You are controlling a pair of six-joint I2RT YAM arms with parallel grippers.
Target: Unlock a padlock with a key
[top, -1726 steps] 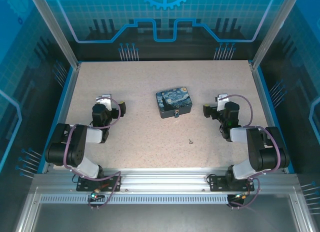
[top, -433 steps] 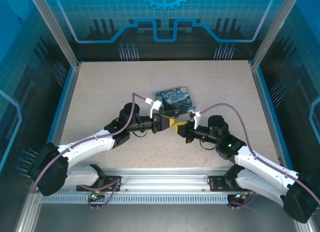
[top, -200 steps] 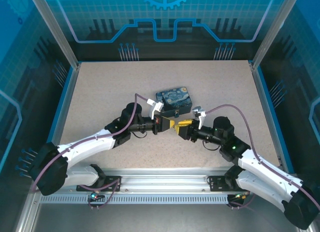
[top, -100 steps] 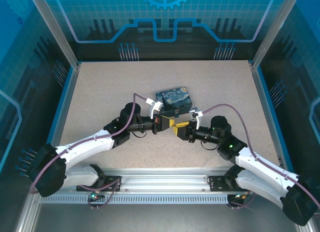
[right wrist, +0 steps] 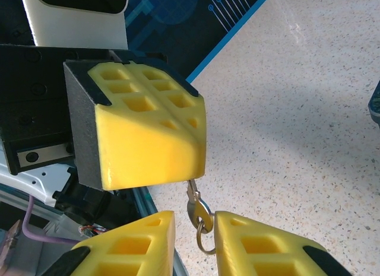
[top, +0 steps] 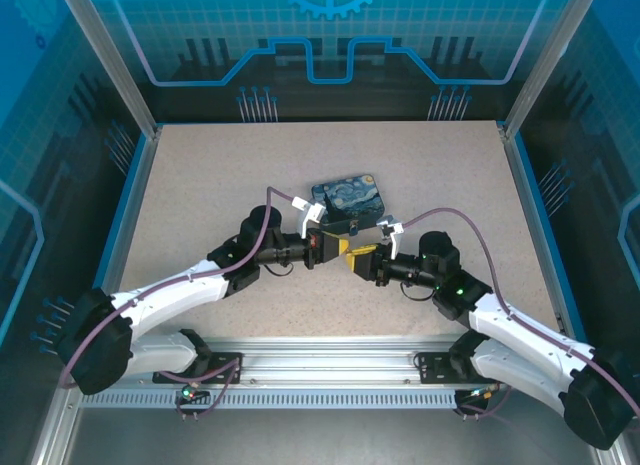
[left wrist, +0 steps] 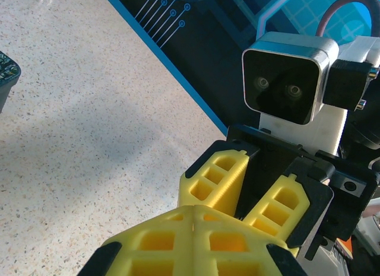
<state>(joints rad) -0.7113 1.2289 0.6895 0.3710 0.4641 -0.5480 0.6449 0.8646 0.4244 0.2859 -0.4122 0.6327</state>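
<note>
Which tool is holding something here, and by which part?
The left tool is shut on the key, pinching one end at its fingertips. The ring end hangs between the right tool's open fingers; contact there cannot be told.

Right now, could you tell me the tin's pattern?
Blue and yellow swirls; tin clearest in top external.

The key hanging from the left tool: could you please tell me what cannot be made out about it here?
Right wrist view: the upper end of the small grey metal key is buried between the shut yellow fingers of the left tool, so grip depth is unclear.
Left wrist view: that tool's own fingers hide the key.
Top view: the key is too small, lost where the left tool meets the open right tool.
</note>
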